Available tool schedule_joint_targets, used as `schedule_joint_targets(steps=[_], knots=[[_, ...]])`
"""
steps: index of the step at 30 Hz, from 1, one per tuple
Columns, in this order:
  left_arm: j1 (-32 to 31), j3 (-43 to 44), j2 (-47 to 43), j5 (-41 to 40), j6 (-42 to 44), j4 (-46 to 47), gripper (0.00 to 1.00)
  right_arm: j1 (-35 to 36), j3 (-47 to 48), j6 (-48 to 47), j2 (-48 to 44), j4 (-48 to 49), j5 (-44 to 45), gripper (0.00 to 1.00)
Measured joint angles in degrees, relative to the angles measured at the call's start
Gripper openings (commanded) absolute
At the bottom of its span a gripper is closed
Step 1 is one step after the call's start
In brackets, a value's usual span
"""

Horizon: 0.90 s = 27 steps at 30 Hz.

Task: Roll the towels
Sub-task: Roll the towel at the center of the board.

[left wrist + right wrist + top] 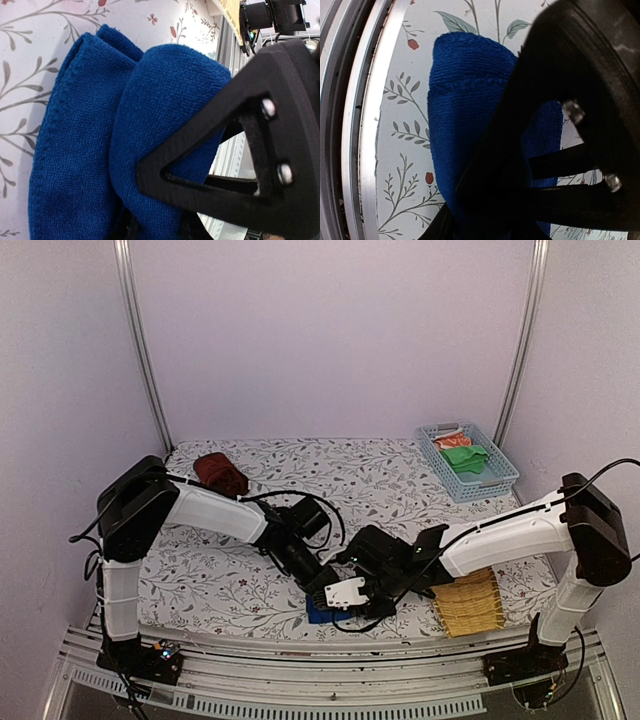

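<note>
Top view is showing what the wrist cams aren't: both arms are reaching in twd the near-centre of the floral-print desk (pixel 380 475); left gripper (pixel 318 590) & right gripper (pixel 343 608) are crowding together over the royal-blue terry towel (pixel 320 615), w/ only a small blue patch peeking out under them by the desk's front edge. The dark reddish-brown terry towel (pixel 220 473) is lying bundled at far left, well apart from both grippers. A light-blue plastic basket (pixel 478 490) is sitting far right w/ a bright green cloth (pixel 466 457) & an orange-red cloth (pixel 450 441) in it; a yellow woven mat (pixel 468 602) is lying under the right forearm.

Left wrist cam is giving the close detail: the blue towel (pixel 80 150) is lying folded over itself w/ a thick rounded fold bulging up; a black finger (pixel 240 130) is pressing across that fold; left gripper is letting go of it, jaws narrow.

Right wrist cam: same towel (pixel 465 100) is sitting just beside the metal front rail (pixel 365 125); a black finger (pixel 545 75) is covering its right side. The towel is lying betw. the jaws; can't tell if the right gripper is clamping it or only straddling it.
</note>
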Motion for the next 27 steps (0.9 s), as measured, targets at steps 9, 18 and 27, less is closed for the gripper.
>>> schedule_joint_targets(steps=[9, 18, 27], knots=[[2.23, -9.57, -9.22, -4.28, -2.21, 5.73, 0.99, -0.94, 0.61, -1.18, 0.5, 2.14, -6.86, 0.15], [4.15, -21.79, -24.94, -22.47, -7.65, 10.27, 0.99, -9.07, 8.92, -0.28, 7.43, -6.75, -22.82, 0.14], [-1.07, -31.17, -46.62, -49.11, -7.37, 18.6, 0.99, -12.41, 17.68, -0.81, 13.99, -17.0, -30.86, 0.14]])
